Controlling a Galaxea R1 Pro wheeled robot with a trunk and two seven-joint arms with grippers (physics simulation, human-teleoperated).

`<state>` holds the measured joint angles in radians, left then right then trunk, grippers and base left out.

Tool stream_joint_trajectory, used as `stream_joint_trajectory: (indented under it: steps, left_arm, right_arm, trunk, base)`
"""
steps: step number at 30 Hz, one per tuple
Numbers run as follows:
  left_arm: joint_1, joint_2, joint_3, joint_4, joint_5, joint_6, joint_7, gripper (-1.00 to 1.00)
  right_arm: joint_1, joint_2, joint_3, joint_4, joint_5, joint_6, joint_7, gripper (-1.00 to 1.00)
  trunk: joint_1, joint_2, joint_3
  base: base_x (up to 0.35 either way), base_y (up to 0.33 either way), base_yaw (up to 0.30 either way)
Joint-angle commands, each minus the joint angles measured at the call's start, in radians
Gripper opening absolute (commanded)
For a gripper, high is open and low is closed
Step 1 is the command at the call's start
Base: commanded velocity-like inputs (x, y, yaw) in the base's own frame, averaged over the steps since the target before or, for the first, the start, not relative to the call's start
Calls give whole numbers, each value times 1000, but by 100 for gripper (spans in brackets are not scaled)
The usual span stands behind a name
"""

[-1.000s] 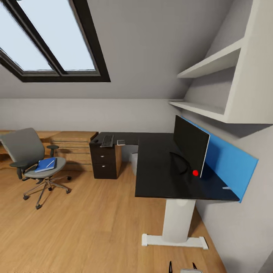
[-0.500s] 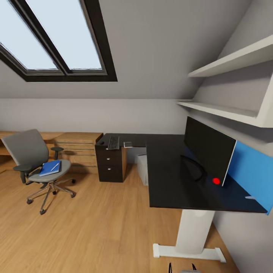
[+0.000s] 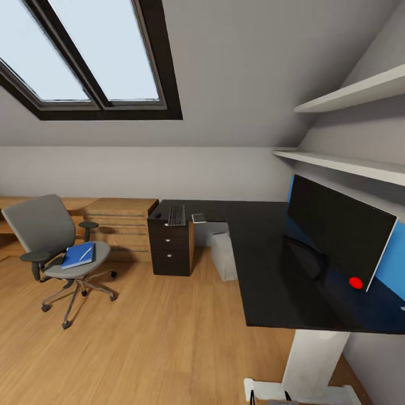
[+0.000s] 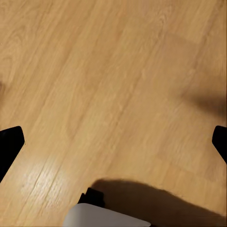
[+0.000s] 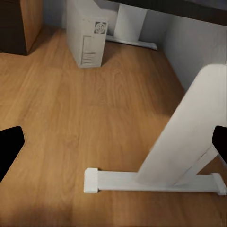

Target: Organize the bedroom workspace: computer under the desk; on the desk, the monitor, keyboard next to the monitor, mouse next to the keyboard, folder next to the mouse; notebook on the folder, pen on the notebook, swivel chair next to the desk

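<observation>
Head view, left to right: swivel chair (image 3: 53, 247) carrying blue folder (image 3: 77, 255) with pen (image 3: 86, 252); keyboard (image 3: 176, 215) on L-shaped table (image 3: 270, 264); computer (image 3: 224, 256) beneath; monitor (image 3: 337, 230) upright. Left pincer (image 4: 113, 142) and right pincer (image 5: 113, 142) both spread.

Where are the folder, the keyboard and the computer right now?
folder (image 3: 77, 256), head view, middle of its blue cover, on the chair seat.
keyboard (image 3: 176, 215), head view, centre of the keys.
computer (image 5: 87, 35), right wrist view, front panel.
</observation>
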<state>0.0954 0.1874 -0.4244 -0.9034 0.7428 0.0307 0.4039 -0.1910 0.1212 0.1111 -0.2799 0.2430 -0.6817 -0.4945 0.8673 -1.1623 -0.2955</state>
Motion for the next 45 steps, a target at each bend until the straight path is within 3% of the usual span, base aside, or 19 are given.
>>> stream_joint_trajectory:
  steps: [1, 23, 45]
  left_arm:
    - [0, 1, -4, -2, 4, 3, 7, 100]
    - [0, 0, -4, -2, 4, 3, 7, 100]
    - [0, 0, -4, 1, 4, 2, 7, 100]
  right_arm:
    - [-1, 1, 5, 1, 7, 1, -10, 100]
    - [-1, 2, 7, 3, 9, 2, 27, 100]
    - [-1, 2, 7, 4, 9, 2, 32, 100]
  trunk:
    - [1, -1, -2]
    - [1, -1, -33]
    - [1, -1, -35]
  base:
    - [251, 262, 0]
    - [255, 257, 3]
    - [294, 185, 2]
